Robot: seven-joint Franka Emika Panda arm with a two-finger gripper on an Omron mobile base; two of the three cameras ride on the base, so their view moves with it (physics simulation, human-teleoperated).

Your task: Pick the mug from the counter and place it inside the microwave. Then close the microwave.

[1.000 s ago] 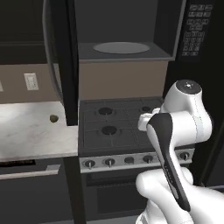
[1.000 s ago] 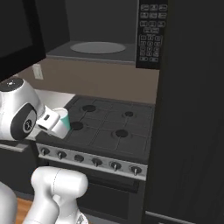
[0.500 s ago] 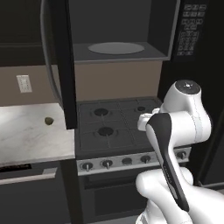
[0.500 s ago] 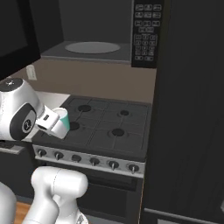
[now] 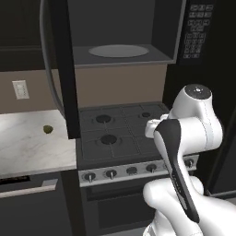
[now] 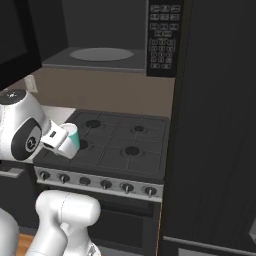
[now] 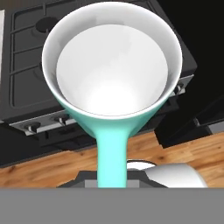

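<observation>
Left base view: a black microwave [image 5: 124,41] sits open above a black gas stovetop [image 5: 122,131], its round grey turntable [image 5: 119,50] bare and its keypad panel [image 5: 195,32] at the right. The dark door [image 5: 60,69] hangs swung out to the left, edge-on to the camera. Left of the stovetop lies the white veined marble counter [image 5: 32,147], with a tiny olive-brown lump [image 5: 47,129] near its right edge and a pale wall outlet [image 5: 20,89] above it. The white arm [image 5: 193,133] rises at the lower right, in front of the stovetop's right edge.

Right base view: the gripper [image 6: 65,141] reaches from the left over the stovetop's front left corner and holds the teal mug [image 6: 73,138] in the air above the burners, clear of the counter and well below the microwave's open cavity. A row of knobs [image 6: 95,182] runs along the stove's front.

Hand view: the mug fills the upper half (white inside, teal outside), seen straight into its mouth. Its teal handle [image 7: 112,157] runs down between the fingers, which are clamped tight on it. Below lie the stove front and a wooden floor [image 7: 183,151].
</observation>
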